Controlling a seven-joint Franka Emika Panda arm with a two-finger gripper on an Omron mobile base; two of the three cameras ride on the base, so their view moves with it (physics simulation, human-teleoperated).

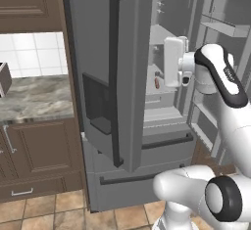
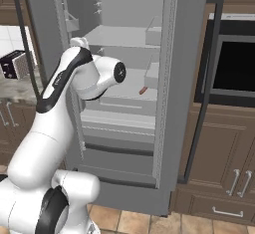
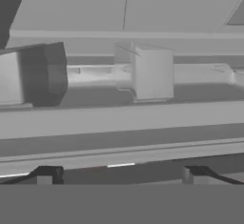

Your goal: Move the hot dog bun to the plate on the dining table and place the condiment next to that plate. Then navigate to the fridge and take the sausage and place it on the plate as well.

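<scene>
Gripper open inside fridge, sausage on shelf beyond

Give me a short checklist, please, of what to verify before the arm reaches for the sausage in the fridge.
1. Fridge doors open: ok, shelves exposed in both base views.
2. Sausage located: ok, a small reddish piece lies on a middle shelf.
3. Gripper open: ok, fingertips stand wide apart in the hand view.
4. Gripper empty: ok, nothing between the fingertips.
5. Gripper aimed at the sausage: not ok, the hand view looks at grey shelf edges, no sausage.
6. Clear path past the right door bins: cannot tell.
</scene>
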